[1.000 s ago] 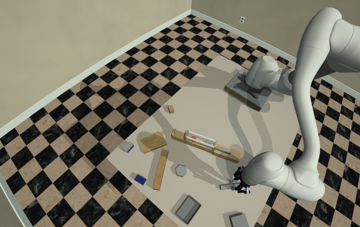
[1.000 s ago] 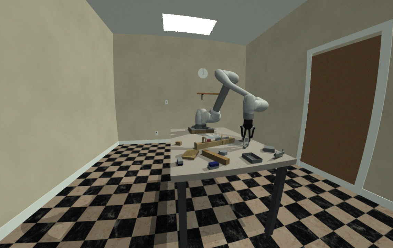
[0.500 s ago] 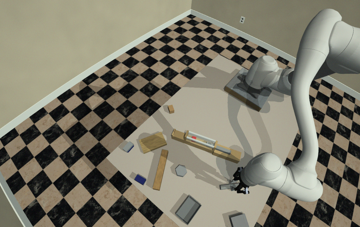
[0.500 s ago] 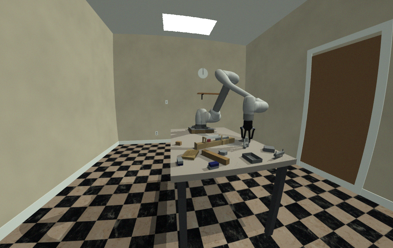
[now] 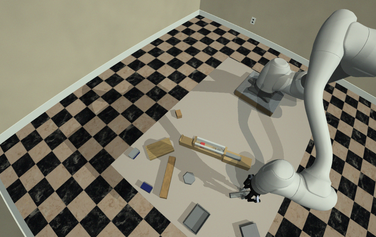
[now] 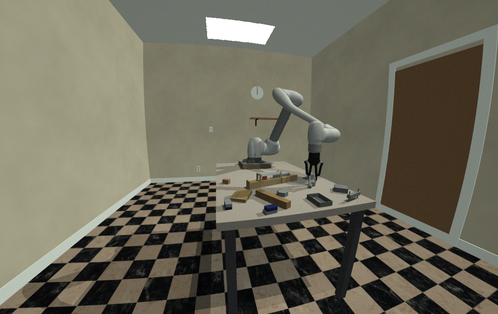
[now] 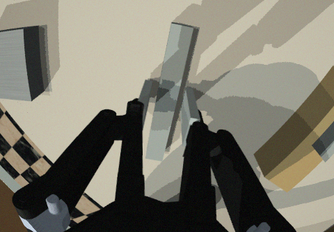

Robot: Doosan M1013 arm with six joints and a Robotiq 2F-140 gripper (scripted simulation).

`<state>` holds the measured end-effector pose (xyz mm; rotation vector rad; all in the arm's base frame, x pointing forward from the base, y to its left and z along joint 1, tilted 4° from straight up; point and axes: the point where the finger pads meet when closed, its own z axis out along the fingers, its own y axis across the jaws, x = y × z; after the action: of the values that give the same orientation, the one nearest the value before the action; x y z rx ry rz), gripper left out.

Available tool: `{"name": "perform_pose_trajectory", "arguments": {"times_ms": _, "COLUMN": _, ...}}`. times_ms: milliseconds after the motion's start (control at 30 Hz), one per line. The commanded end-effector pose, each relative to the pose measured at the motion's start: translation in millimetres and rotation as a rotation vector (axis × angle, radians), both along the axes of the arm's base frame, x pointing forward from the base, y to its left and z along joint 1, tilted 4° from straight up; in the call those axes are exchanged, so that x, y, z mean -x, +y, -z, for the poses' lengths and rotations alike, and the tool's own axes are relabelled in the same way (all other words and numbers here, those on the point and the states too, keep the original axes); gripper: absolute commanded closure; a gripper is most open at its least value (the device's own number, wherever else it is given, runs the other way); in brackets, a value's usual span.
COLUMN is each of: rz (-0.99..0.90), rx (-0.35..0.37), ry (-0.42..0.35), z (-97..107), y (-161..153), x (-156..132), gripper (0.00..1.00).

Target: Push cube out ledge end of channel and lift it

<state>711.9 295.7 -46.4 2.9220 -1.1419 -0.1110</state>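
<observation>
The red cube (image 5: pixel 202 144) (image 6: pixel 264 178) sits inside the railed channel, near the short ledge with the raised lip. The wooden channel body (image 5: pixel 186 141) (image 6: pixel 252 183) (image 7: pixel 287 180) has a grey strip (image 5: pixel 232 156) on its longer ledge at the other end. A loose grey bar (image 5: pixel 235 194) (image 6: pixel 310 186) (image 7: pixel 174 58) lies on the table beyond that longer end. My gripper (image 5: pixel 244 193) (image 6: pixel 312 180) (image 7: pixel 166 95) is low over this bar, partly open. One finger stands on each side of it, with a visible gap on the left in the wrist view. The cube is outside the wrist view.
A hexagonal block (image 5: pixel 189 178) (image 6: pixel 282 192), a long wooden beam (image 5: pixel 168 176) (image 6: pixel 273 198) and a wooden board (image 5: pixel 159 148) (image 6: pixel 241 195) lie beside the channel. An open tray (image 5: pixel 196 219) and a grey box (image 5: pixel 249 229) (image 7: pixel 12 65) lie toward the table's front.
</observation>
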Motion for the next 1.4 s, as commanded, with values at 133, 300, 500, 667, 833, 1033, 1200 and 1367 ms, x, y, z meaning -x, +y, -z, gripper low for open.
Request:
{"name": "perform_pose_trajectory", "arguments": {"times_ms": 133, "rz": 0.000, "rx": 0.000, "ry": 0.000, "z": -0.2, "y": 0.0, "x": 0.0, "gripper": 0.77}}
{"name": "perform_pose_trajectory", "arguments": {"times_ms": 300, "rz": 0.000, "rx": 0.000, "ry": 0.000, "z": -0.2, "y": 0.0, "x": 0.0, "gripper": 0.77}}
{"name": "perform_pose_trajectory", "arguments": {"times_ms": 500, "rz": 0.000, "rx": 0.000, "ry": 0.000, "z": -0.2, "y": 0.0, "x": 0.0, "gripper": 1.00}}
{"name": "perform_pose_trajectory", "arguments": {"times_ms": 667, "rz": 0.000, "rx": 0.000, "ry": 0.000, "z": -0.2, "y": 0.0, "x": 0.0, "gripper": 1.00}}
{"name": "perform_pose_trajectory", "arguments": {"times_ms": 833, "rz": 0.000, "rx": 0.000, "ry": 0.000, "z": -0.2, "y": 0.0, "x": 0.0, "gripper": 1.00}}
{"name": "perform_pose_trajectory", "arguments": {"times_ms": 1033, "rz": 0.000, "rx": 0.000, "ry": 0.000, "z": -0.2, "y": 0.0, "x": 0.0, "gripper": 1.00}}
{"name": "perform_pose_trajectory", "arguments": {"times_ms": 1200, "rz": 0.000, "rx": 0.000, "ry": 0.000, "z": -0.2, "y": 0.0, "x": 0.0, "gripper": 1.00}}
{"name": "perform_pose_trajectory", "arguments": {"times_ms": 1367, "rz": 0.000, "rx": 0.000, "ry": 0.000, "z": -0.2, "y": 0.0, "x": 0.0, "gripper": 1.00}}
